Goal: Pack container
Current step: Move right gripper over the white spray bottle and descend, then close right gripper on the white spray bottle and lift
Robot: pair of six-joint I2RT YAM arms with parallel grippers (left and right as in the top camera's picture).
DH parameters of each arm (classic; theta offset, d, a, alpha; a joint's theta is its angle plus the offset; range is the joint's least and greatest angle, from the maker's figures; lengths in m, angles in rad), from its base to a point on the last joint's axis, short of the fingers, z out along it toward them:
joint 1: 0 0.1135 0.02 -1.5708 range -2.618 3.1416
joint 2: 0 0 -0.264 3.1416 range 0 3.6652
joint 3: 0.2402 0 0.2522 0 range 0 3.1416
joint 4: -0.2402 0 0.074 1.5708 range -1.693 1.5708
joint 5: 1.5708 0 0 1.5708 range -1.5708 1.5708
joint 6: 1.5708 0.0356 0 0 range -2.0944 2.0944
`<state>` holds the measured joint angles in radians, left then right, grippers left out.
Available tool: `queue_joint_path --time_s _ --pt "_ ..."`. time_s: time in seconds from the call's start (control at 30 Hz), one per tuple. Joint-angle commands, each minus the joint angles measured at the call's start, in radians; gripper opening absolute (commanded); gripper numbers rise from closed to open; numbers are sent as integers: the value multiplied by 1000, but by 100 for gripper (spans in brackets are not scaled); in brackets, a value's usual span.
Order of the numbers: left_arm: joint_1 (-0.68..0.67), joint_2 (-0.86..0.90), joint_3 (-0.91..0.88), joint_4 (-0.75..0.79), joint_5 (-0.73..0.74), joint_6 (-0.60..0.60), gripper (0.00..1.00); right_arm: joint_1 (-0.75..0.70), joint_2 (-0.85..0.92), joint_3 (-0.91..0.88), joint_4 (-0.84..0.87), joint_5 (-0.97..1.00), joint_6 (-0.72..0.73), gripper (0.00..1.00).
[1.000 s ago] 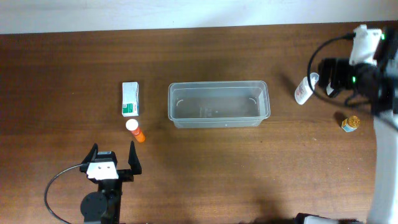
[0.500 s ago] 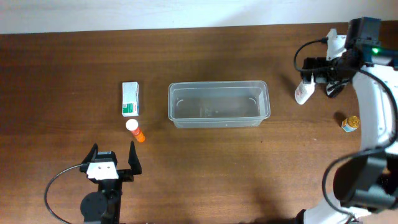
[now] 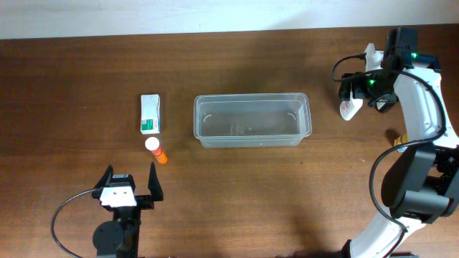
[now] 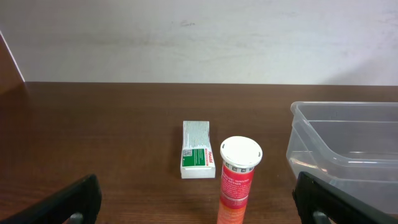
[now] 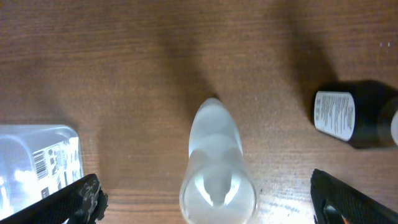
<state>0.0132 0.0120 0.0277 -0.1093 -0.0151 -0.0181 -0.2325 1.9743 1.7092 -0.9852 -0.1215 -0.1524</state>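
Left pincer (image 3: 130, 180): held low over the bench (image 3: 72, 79), fingers spread wide apart, nothing gripped.
Green-and-white box (image 4: 199, 149): found straight ahead of the left pincer, lying flat, beyond the tube and roughly in line with the gap between the fingers.
Orange tube (image 4: 237, 183): spotted closest in front of the left pincer, a touch toward its right finger, with the white cap on top. It is placed near the box, and a small gap can be made out from overhead.
Container (image 3: 252, 97): the clear tub is set on the bench ahead of the left pincer and off past its right finger, well apart from box and tube. From the right pincer, one rounded corner is caught at the left finger's side.
White bottle (image 5: 214, 162): seen right under the right pincer, lined up in the middle of the gap, with bench showing on both sides of it. From overhead it is found just beside the container's end, not touching.
Right pincer (image 5: 214, 200): fingers are kept fully apart, one on each side of the white bottle, and neither is seen against it.
Dark bottle (image 5: 351, 121): a white label is shown. It is lying on the bench ahead of the right pincer, over toward the right finger's side, apart from the white bottle.
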Motion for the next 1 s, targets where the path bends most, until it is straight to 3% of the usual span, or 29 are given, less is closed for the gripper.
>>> queue_joint_path --time_s 0.0,0.6,0.7,0.8,0.97 --pt "5 -6 -7 4 11 15 99 -5 30 19 19 -6 11 98" --pt "5 -6 -7 4 11 15 99 -5 127 12 59 -2 10 96" --pt "5 -6 -7 4 11 15 99 -5 128 12 66 -2 10 88" --pt "5 -6 -7 4 11 15 99 -5 129 12 67 2 2 74" --pt "5 -6 -7 4 11 15 99 -5 135 12 74 2 -1 72"
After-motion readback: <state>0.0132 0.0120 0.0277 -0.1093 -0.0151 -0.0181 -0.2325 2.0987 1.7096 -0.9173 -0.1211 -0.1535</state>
